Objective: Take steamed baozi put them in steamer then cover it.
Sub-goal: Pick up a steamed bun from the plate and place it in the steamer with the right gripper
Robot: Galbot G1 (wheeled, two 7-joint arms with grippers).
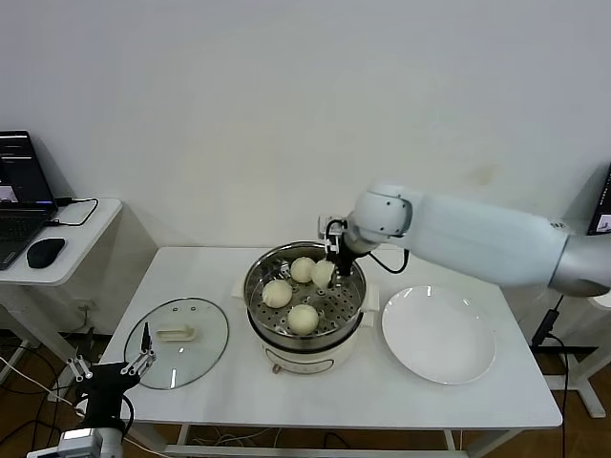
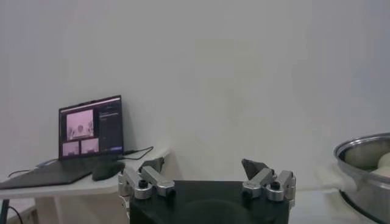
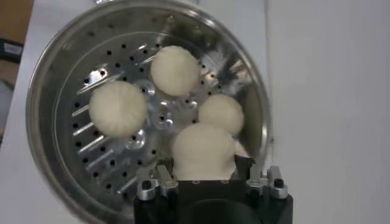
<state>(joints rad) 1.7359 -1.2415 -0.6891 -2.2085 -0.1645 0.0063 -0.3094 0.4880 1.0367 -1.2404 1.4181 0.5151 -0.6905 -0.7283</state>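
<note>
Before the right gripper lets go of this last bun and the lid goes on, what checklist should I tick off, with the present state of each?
1. Four baozi inside the steamer: ok.
2. Plate has no buns left: ok.
3. Right gripper has released the bun: not ok, fingers on both sides of it.
4. Cover lies flat on the table, handle up: ok.
5. Left gripper open, held well above table height near the cover: ok.

Even, bright indoor light; glare on the steamer (image 3: 55, 79) (wrist views slightly soft).
</note>
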